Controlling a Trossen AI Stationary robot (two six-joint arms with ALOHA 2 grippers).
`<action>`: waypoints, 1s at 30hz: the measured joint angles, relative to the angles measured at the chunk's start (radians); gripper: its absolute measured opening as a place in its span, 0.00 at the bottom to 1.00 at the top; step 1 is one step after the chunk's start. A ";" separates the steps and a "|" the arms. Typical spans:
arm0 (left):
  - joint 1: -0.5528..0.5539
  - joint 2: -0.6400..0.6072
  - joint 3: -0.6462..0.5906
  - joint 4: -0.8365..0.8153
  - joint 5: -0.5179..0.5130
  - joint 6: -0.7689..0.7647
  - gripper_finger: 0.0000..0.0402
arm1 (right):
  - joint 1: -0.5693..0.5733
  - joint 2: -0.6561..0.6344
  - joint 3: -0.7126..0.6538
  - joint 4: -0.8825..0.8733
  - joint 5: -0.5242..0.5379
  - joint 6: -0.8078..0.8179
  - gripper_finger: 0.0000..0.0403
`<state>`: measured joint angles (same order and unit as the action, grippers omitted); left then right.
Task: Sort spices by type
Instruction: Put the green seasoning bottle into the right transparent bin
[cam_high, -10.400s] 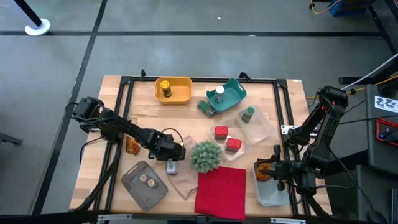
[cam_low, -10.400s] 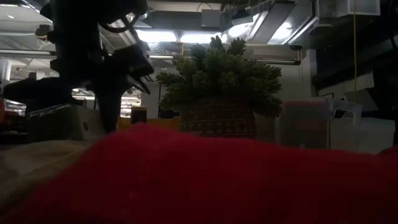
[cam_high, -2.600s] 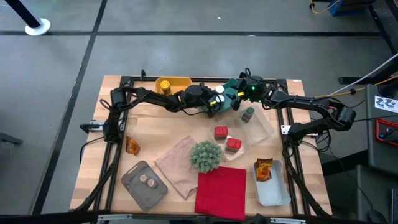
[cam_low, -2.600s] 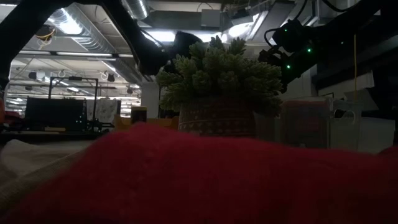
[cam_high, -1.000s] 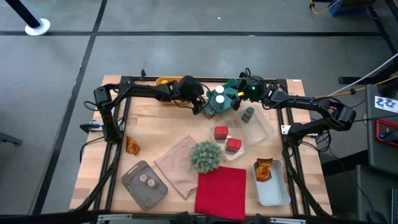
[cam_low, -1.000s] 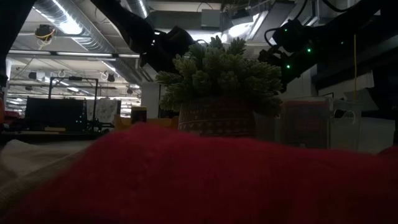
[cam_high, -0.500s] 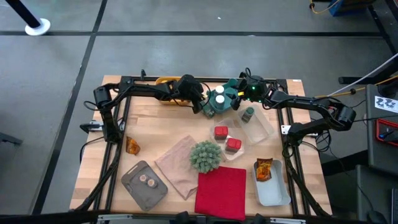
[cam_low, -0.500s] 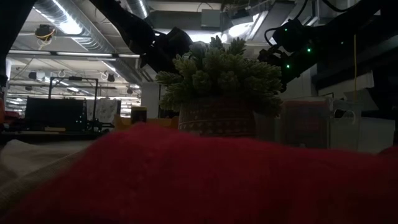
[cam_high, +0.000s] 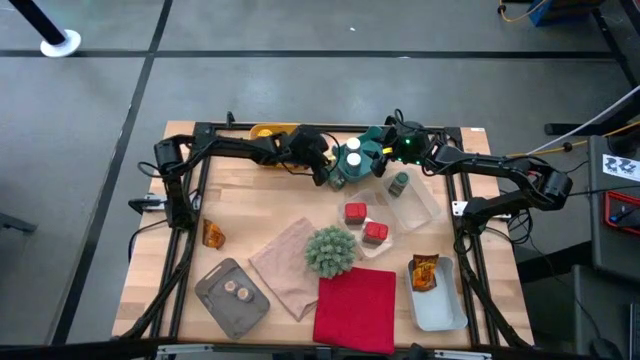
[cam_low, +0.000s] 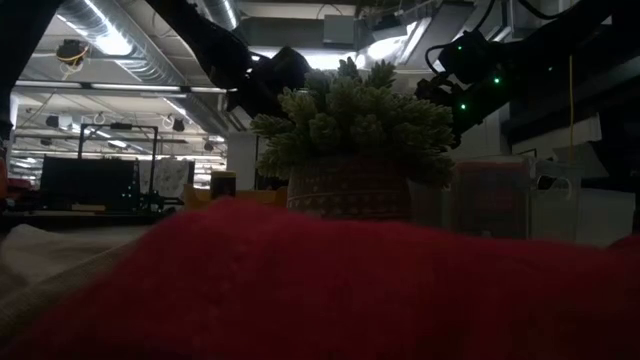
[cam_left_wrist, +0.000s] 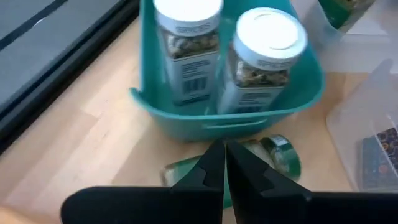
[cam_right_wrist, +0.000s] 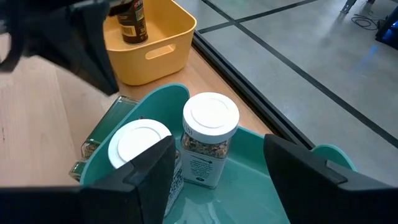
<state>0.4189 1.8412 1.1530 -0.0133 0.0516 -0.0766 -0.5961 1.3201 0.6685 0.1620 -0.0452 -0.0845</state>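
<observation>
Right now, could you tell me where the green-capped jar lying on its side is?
In the high view it lies at the table's back, against the teal bin, under the left tool.

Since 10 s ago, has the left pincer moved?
Yes. In the high view the left pincer has left the table's front, beside the plant ball, and now sits at the back by the teal bin, shut.
</observation>
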 joint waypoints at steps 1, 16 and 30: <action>-0.006 0.008 0.000 0.011 -0.002 -0.003 0.01 | 0.000 0.000 0.000 0.000 0.000 0.000 0.61; -0.025 0.099 0.000 0.069 -0.023 -0.052 0.00 | 0.001 0.000 0.000 -0.007 -0.019 0.000 0.61; -0.025 0.103 0.004 -0.019 -0.021 -0.080 0.00 | 0.001 0.000 0.000 -0.007 -0.019 0.000 0.61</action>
<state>0.3942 1.9445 1.1572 -0.0321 0.0303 -0.1570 -0.5953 1.3205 0.6682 0.1551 -0.0643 -0.0841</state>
